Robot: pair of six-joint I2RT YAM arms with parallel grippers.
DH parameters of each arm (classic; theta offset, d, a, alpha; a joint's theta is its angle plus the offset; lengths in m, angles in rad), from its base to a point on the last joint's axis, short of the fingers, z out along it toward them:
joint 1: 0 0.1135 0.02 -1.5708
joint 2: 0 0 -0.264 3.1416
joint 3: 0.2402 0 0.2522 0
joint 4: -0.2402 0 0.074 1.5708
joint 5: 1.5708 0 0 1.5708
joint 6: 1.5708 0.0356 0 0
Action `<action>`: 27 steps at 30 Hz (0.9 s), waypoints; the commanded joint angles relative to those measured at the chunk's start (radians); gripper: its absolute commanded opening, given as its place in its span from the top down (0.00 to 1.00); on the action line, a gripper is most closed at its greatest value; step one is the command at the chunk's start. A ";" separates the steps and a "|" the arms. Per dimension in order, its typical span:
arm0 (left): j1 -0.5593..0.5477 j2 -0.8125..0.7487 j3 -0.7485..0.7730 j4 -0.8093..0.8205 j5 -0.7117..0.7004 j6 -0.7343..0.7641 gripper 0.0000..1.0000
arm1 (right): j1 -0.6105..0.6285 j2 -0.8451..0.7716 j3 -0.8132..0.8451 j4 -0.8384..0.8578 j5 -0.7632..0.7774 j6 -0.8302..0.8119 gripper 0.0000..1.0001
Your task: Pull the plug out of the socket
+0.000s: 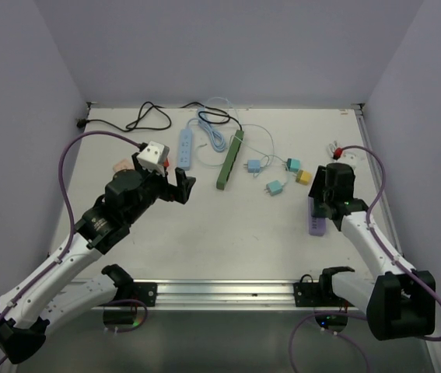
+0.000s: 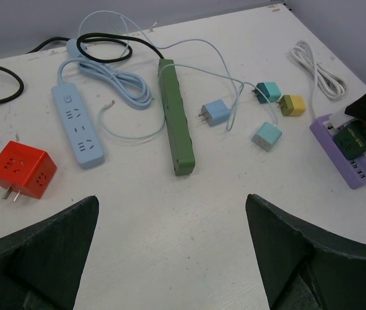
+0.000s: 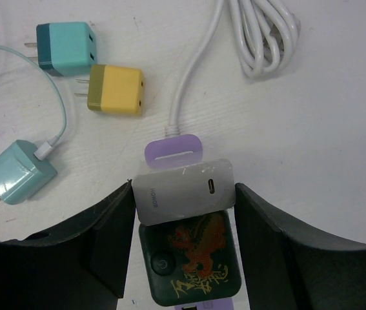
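A purple socket strip point(image 3: 173, 147) lies at the table's right side, also in the top view point(image 1: 316, 224) and the left wrist view point(image 2: 337, 152). A grey Honor charger plug point(image 3: 183, 190) and a dark green cube adapter point(image 3: 190, 265) sit plugged on it. My right gripper point(image 3: 184, 188) straddles the grey plug, with a finger against each of its sides; in the top view it point(image 1: 325, 203) hides the plug. My left gripper point(image 2: 172, 206) is open and empty above bare table, left of centre point(image 1: 166, 180).
A green power strip point(image 1: 230, 159) and a blue one point(image 1: 186, 149) lie at the back centre with coiled cables. Small blue point(image 1: 253, 165), teal point(image 1: 275, 187) and yellow point(image 1: 303, 177) plugs lie near the purple strip. A red cube adapter point(image 2: 21, 169) sits left. A white cable coil point(image 3: 260, 32) is behind.
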 commanded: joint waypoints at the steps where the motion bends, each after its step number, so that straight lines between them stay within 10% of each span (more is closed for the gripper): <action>1: -0.008 0.004 -0.003 0.019 0.003 0.017 0.00 | 0.009 -0.029 0.018 0.108 0.030 -0.005 0.82; 6: -0.008 0.006 -0.004 0.019 0.000 0.017 0.00 | -0.011 0.001 0.049 0.131 -0.185 0.059 0.80; 15: -0.006 0.006 -0.004 0.018 -0.006 0.017 0.00 | -0.010 0.006 0.132 0.099 -0.130 0.033 0.79; 27: -0.008 0.008 -0.003 0.010 -0.040 0.023 0.00 | -0.001 0.417 0.395 0.177 -0.398 0.211 0.71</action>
